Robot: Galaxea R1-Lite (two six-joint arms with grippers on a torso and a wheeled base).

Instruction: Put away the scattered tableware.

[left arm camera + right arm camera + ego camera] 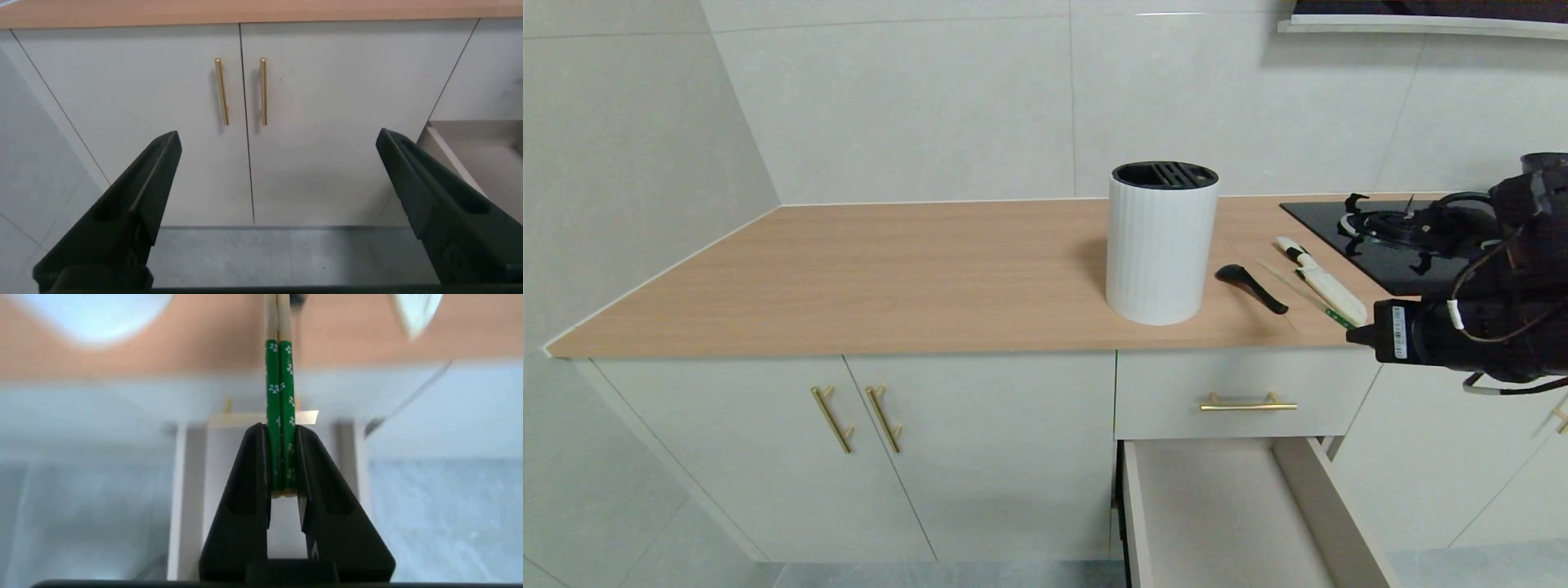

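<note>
The right gripper (282,431) is clamped on the green-ended chopsticks (279,367), at four o'clock from the white holder (1161,245); the left gripper (278,139) hangs spread before the cabinet doors (163,106).

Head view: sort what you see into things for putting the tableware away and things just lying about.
For the job:
- chopsticks, clamped in the right tool
- black spoon
- white knife
- white slotted holder
- open drawer

Just there:
- hob
- cabinet doors
- closed drawer
</note>
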